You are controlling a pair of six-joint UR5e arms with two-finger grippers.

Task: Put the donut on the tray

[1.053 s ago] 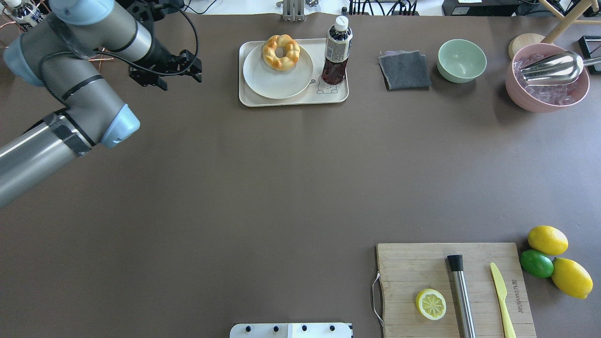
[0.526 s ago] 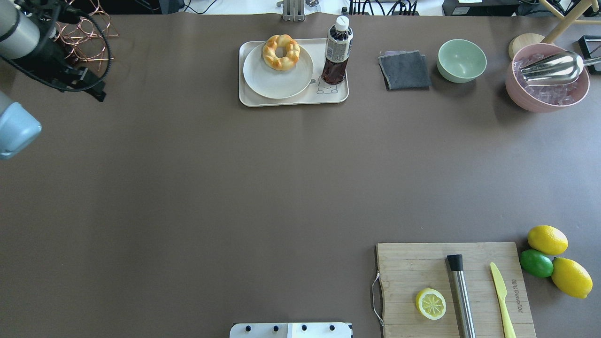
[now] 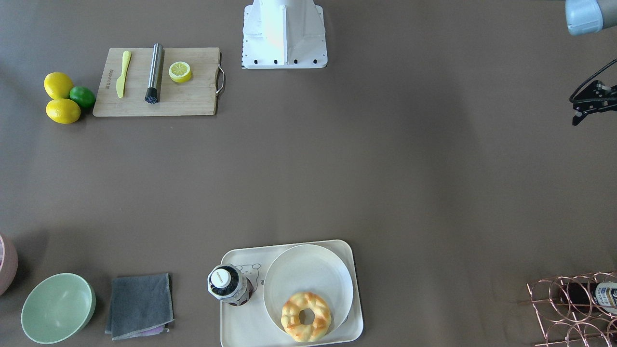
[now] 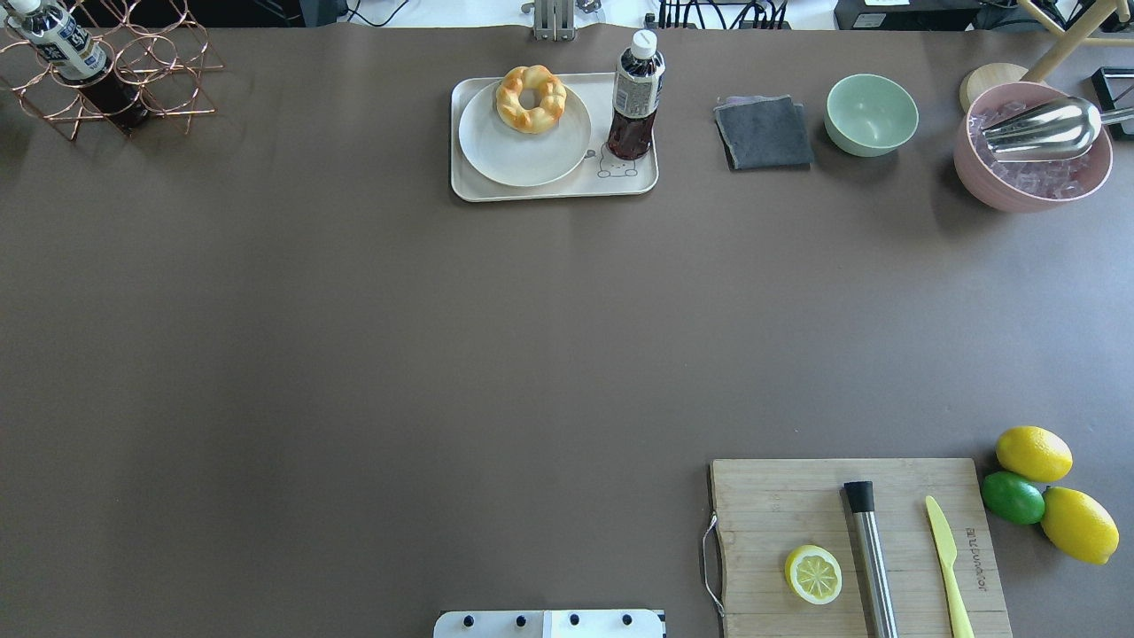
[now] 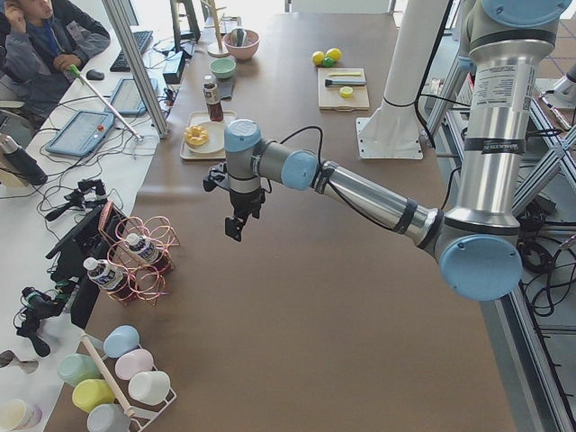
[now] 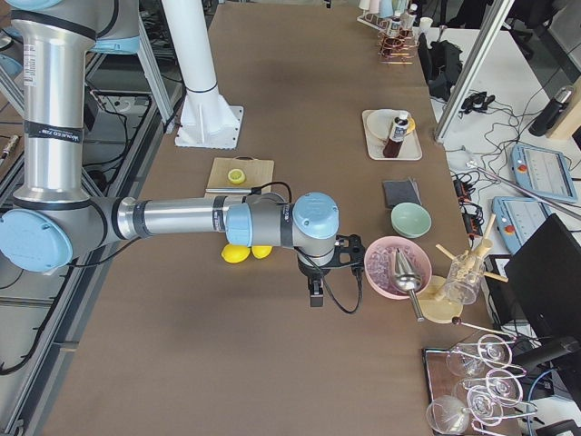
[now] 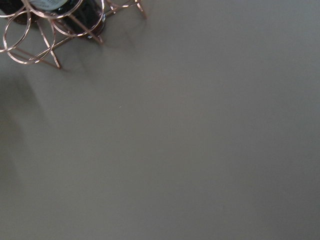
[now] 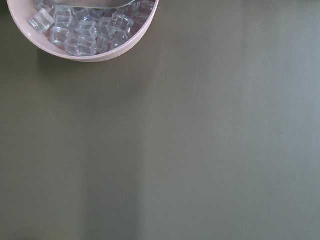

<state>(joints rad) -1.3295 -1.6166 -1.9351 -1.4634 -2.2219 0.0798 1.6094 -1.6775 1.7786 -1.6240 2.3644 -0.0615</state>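
The donut [image 4: 530, 97] is a golden braided ring lying on the far edge of a round white plate [image 4: 523, 146]. The plate stands on the cream tray [image 4: 549, 190] at the table's far middle. The donut also shows in the front-facing view [image 3: 305, 316], and so does the tray [image 3: 236, 332]. My left gripper [image 5: 235, 229] hangs over bare table near the wire rack, far from the tray; it is open. A black part of it shows at the front-facing view's right edge [image 3: 590, 102]. My right gripper [image 6: 315, 292] hangs beside the pink bowl; I cannot tell its state.
A dark drink bottle [image 4: 636, 97] stands on the tray beside the plate. A copper wire rack [image 4: 106, 71] with a bottle is far left. A grey cloth [image 4: 764, 133], green bowl [image 4: 872, 113] and pink ice bowl [image 4: 1032, 146] are far right. A cutting board [image 4: 859, 540] is near right.
My left arm has swung out of the overhead view to the left, uncovering the wire rack. The donut, plate and tray have not moved.
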